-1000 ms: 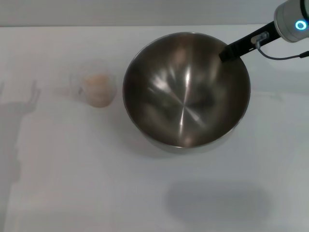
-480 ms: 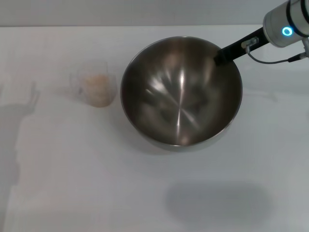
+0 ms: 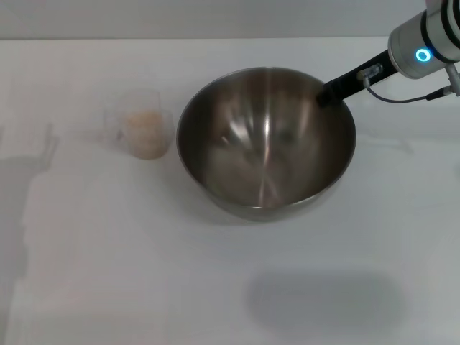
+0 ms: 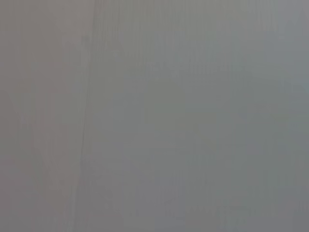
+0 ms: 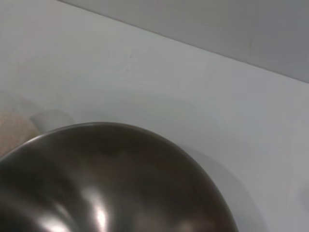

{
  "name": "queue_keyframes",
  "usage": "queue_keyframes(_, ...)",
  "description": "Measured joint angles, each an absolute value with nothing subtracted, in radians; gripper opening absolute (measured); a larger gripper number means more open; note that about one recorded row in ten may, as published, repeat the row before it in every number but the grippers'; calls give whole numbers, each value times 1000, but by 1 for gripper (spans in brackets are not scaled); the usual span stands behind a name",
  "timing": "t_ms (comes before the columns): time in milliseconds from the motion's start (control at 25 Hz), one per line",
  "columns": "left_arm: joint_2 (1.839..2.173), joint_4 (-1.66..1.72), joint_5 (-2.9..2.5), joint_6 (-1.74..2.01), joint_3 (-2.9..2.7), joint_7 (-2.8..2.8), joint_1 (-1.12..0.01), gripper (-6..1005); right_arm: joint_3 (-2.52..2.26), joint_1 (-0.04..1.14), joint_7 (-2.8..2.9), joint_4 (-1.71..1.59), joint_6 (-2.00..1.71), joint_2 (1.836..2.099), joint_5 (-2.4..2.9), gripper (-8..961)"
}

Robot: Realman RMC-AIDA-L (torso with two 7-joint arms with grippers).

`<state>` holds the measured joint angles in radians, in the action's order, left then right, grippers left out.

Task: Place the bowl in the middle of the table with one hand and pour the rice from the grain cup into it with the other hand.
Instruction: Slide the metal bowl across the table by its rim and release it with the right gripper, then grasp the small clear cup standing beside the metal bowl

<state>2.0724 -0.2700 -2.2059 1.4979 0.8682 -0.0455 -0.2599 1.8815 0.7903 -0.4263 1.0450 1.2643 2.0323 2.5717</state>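
Note:
The large steel bowl (image 3: 266, 144) sits near the middle of the white table (image 3: 108, 287), empty, its shiny inside facing up. My right gripper (image 3: 329, 92) reaches in from the upper right and is shut on the bowl's far right rim. The right wrist view shows the bowl's inside and rim close up. The clear grain cup (image 3: 140, 122) stands upright to the left of the bowl, apart from it, with a heap of pale rice (image 3: 146, 126) inside. My left gripper is out of view; its wrist view shows only a plain grey surface.
The table's far edge (image 3: 144, 39) runs along the top of the head view. A cable (image 3: 402, 99) hangs from my right wrist beside the bowl. White tabletop lies in front of the bowl and the cup.
My right gripper has carried the bowl to the left and lowered it. The bowl has gone from tilted toward me to nearly level. The cup has not moved.

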Motion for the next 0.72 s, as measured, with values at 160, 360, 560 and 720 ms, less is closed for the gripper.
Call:
queue_keyframes(160, 2074, -270, -2207, 1515, 867, -46, -255, 737, 1885, 785, -425, 1058, 1267, 2031, 2577, 31)
queue_keyframes(360, 2074, -270, -2207, 1520, 866, -46, -248, 733, 1889, 768, -422, 1123, 1272, 2030, 2594, 254)
queue_keyframes(560, 2074, -271, -2209, 1534, 858, -46, -237, 729, 1889, 753, -408, 1246, 1293, 2032, 2660, 396)
queue_keyframes(720, 2074, -272, -2209, 1535, 851, -46, -232, 726, 1883, 722, -416, 1372, 1251, 2045, 2675, 406)
